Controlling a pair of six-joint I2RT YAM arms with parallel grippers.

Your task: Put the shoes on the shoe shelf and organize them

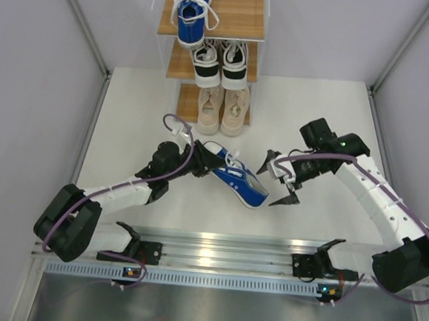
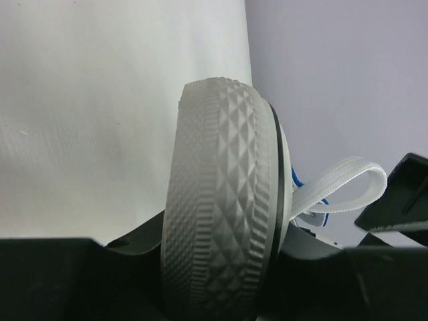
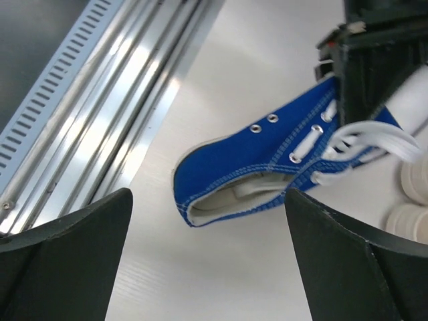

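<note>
One shoe to go: my left claw (image 1: 200,160) is clamped on the toe of a bright blue canvas sneaker with white laces (image 1: 239,182), low over the white tabletop (image 1: 128,124) in front of the stepped wooden shoe shelf (image 1: 244,14), and my right claw (image 1: 276,182) hangs wide open just by its heel. Looks like a handover, so next my right claw closes on the heel and my left lets go, before the shoe goes onto the free half of the top board, beside its blue twin (image 1: 190,11). Six total, five shelved: that one blue, two black-and-white patterned sneakers (image 1: 221,63), two beige sneakers (image 1: 223,108).
</note>
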